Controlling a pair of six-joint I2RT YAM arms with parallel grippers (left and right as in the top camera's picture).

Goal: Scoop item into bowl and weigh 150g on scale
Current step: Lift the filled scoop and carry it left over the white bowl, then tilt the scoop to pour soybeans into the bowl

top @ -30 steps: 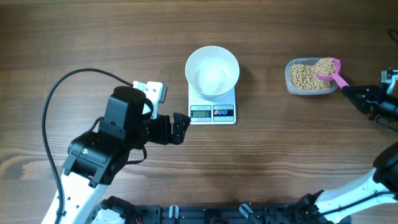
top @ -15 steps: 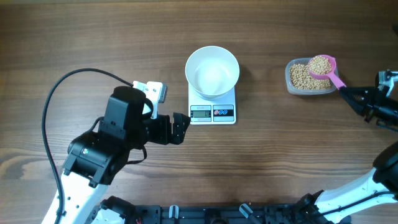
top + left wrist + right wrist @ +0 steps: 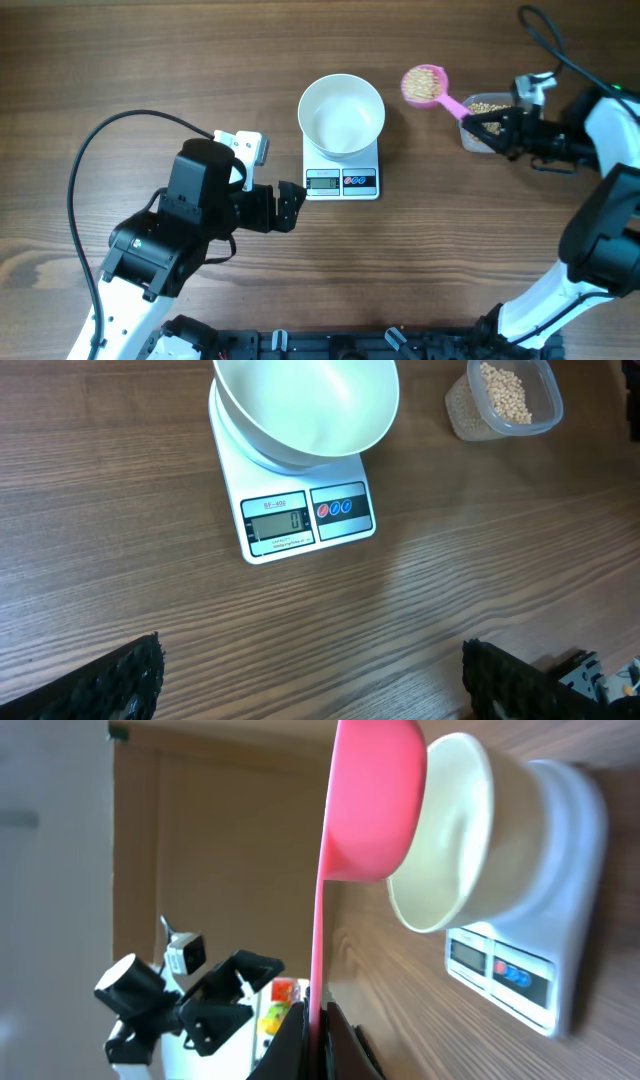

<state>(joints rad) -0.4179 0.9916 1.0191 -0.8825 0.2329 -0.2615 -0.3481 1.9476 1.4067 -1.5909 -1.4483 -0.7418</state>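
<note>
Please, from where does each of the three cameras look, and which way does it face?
Overhead: above the table, looking straight down; the left gripper shows open, the right gripper shut on the pink scoop.
Left wrist: low over the table, facing the scale and white bowl; its own fingertips show at the bottom corners.
Right wrist: turned sideways, looking along the scoop toward the bowl; its fingers clamp the handle at the bottom.
Shared: all three show bowl and scale.

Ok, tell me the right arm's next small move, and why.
Probably carry the pink scoop a little further toward the white bowl until it is over it, held level. The right pincer grips its handle; it is full of beans, just short of the bowl, which is empty, and the scale reads zero.
</note>
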